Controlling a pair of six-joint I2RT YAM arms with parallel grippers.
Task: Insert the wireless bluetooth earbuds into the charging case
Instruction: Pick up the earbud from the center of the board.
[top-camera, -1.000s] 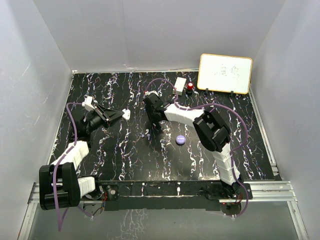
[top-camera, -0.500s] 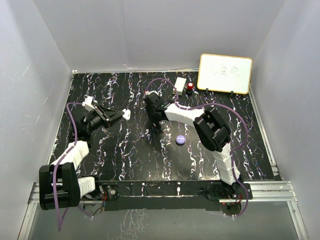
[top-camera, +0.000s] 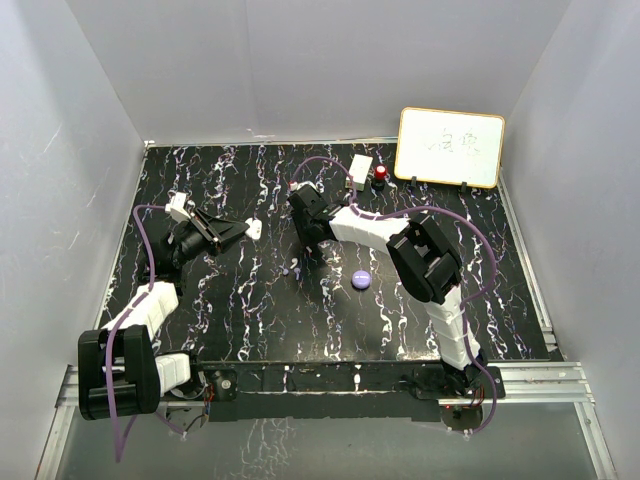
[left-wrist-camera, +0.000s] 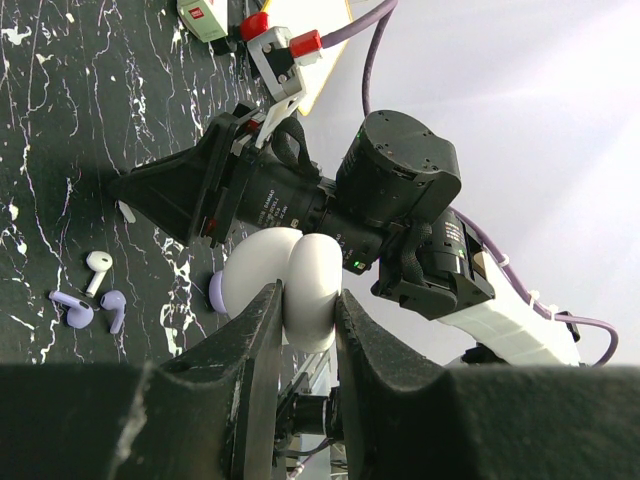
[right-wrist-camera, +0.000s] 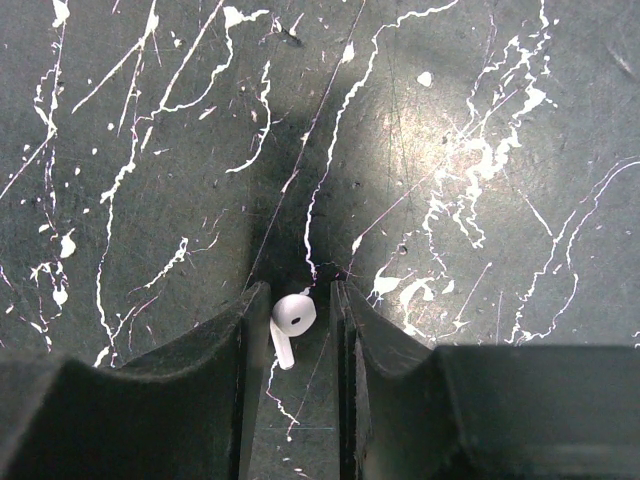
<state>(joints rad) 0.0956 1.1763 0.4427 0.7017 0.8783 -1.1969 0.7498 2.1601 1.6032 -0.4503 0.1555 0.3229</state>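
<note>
My left gripper (left-wrist-camera: 308, 300) is shut on a white round charging case (left-wrist-camera: 300, 270) and holds it above the table, at the left in the top view (top-camera: 252, 228). My right gripper (right-wrist-camera: 300, 295) is down at the table, its narrowly open jaws straddling a white earbud (right-wrist-camera: 293, 316). The bud lies against the left finger, with a small gap to the right finger. Another white earbud (left-wrist-camera: 97, 262) and two purple earbuds (left-wrist-camera: 70, 308) (left-wrist-camera: 113, 308) lie loose on the table close by. In the top view the right gripper (top-camera: 308, 242) is at mid-table.
A purple round case (top-camera: 362, 280) sits on the black marbled table (top-camera: 250, 330) right of the right gripper. A small white box (top-camera: 361, 167), a red knob (top-camera: 381, 174) and a whiteboard (top-camera: 450, 147) stand at the back. White walls enclose the table.
</note>
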